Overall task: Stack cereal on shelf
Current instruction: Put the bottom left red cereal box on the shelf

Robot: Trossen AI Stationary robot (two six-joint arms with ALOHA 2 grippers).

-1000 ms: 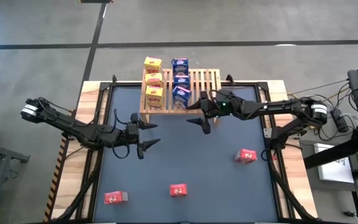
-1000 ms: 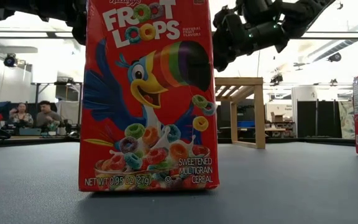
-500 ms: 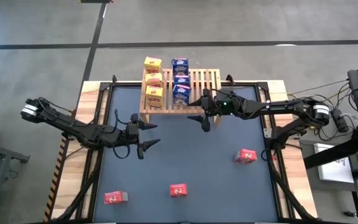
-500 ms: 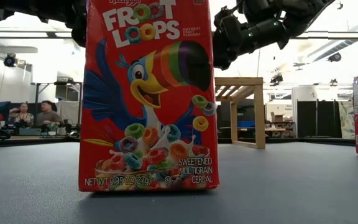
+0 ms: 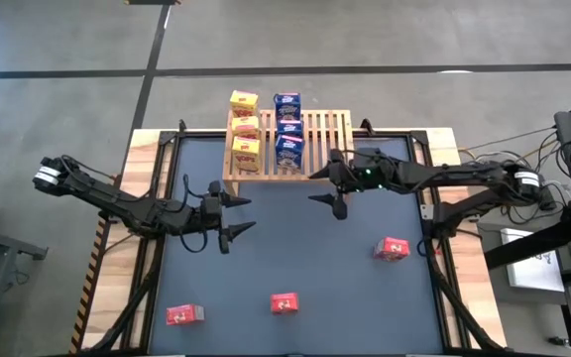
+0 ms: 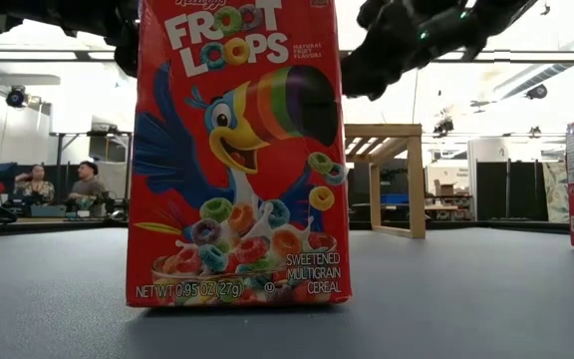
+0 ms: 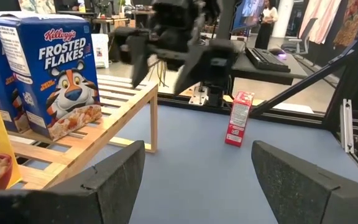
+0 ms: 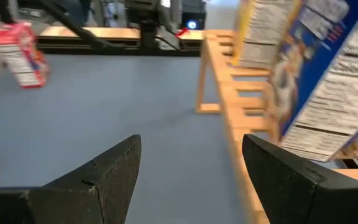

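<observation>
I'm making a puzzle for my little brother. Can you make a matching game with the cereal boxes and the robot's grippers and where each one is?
Things:
1. yellow cereal boxes
2. blue Frosted Flakes boxes
3. red Froot Loops boxes
4. right gripper

Places:
A. on the dark mat, off the shelf
B. open and empty, above the mat just in front of the shelf
C. in a row at the shelf's left end
D. in a row on the shelf, next to the yellow ones

Pairs: 1-C, 2-D, 3-A, 4-B
</observation>
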